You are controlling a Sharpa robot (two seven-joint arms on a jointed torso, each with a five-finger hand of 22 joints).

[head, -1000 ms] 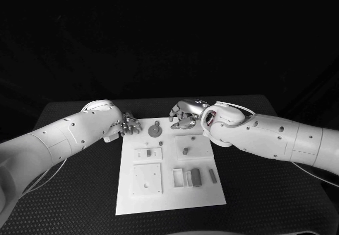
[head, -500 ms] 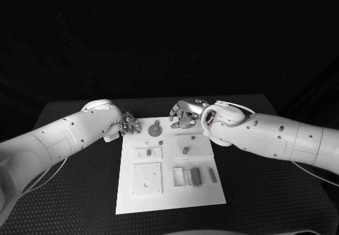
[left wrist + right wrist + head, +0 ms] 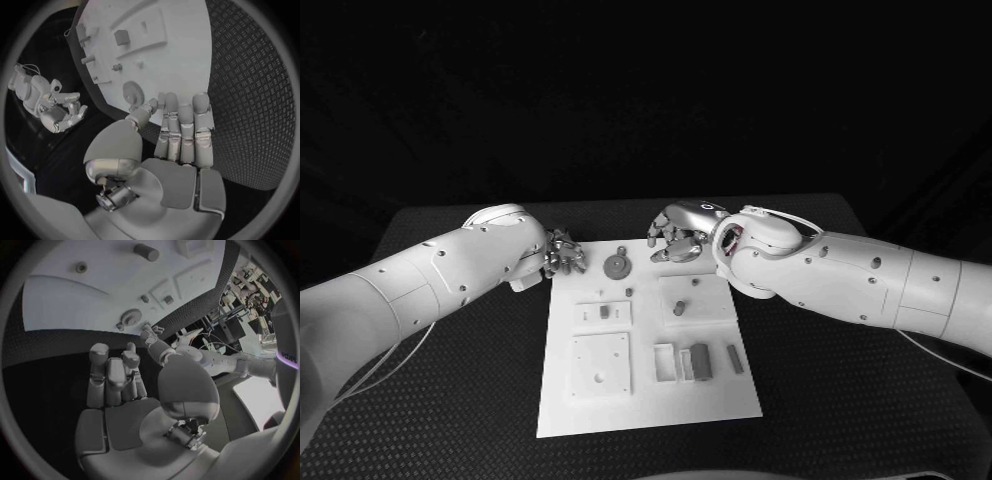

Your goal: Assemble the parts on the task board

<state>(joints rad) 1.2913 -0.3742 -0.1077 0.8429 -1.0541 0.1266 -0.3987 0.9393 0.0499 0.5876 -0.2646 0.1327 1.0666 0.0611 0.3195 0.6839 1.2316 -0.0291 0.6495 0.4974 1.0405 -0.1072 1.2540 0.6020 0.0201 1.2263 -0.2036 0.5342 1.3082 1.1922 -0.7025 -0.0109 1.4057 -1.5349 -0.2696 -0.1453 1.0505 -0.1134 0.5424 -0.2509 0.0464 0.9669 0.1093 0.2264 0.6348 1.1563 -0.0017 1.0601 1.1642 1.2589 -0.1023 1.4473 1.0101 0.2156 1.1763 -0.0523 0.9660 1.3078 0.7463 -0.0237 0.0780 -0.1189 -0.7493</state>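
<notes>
Task board [image 3: 646,400] centred on tabletop [image 3: 848,400]; gear part [image 3: 616,266] near board's far edge. Left robot hand [image 3: 561,252] beside board's far-left corner, right robot hand [image 3: 678,236] at far edge, both empty w/ fingers apart

From my head camera, the left hand [image 3: 561,252] sits in plain view beside the task board [image 3: 646,400], so I can see its fingers there. The right hand [image 3: 678,235] hangs over the board's far edge, and its wrist covers that corner. The small parts beside the gear [image 3: 615,266] are too tiny for me to name. In the left wrist camera, the board's far end runs off the circle's rim; the right wrist camera cuts it likewise.
</notes>
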